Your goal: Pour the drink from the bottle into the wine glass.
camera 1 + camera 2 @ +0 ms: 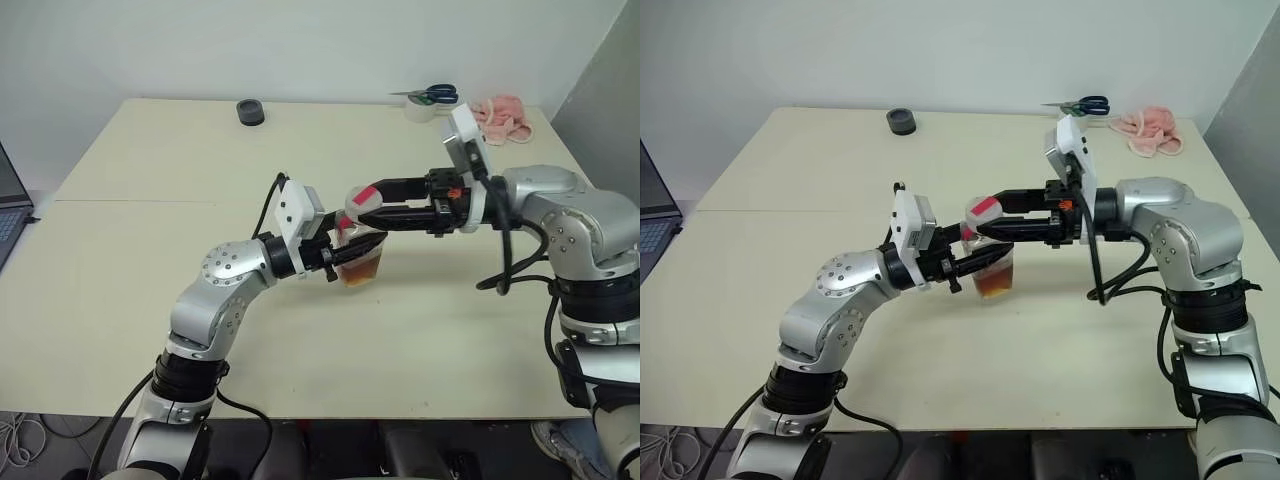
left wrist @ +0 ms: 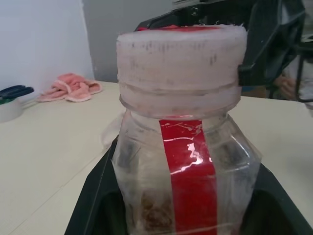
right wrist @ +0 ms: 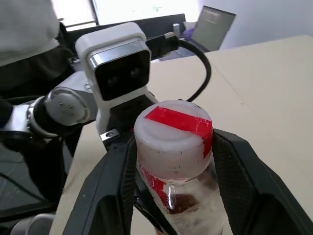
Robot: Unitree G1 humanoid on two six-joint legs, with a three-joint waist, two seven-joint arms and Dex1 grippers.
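Bottle point(image 1: 990, 262), capped and holding amber drink point(image 1: 992, 284), is raised over the table point(image 1: 790, 180) between both grippers: left gripper point(image 1: 962, 262) clamps its body, right gripper point(image 1: 985, 226) pinches the cap point(image 3: 173, 132).

Bright, even light falls across the table point(image 1: 150, 300), casting only soft shadows. Glare glints on the bottle point(image 2: 188, 161) and its red label strip point(image 2: 191, 171); the pink cloth point(image 2: 71, 87) behind blurs softly.

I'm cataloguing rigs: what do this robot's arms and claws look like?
Both arms are silver-grey metal with rounded joints and black cuffs. Each wrist bears a white boxy camera. The left claw and right claw have black fingers; black cables loop along both arms.
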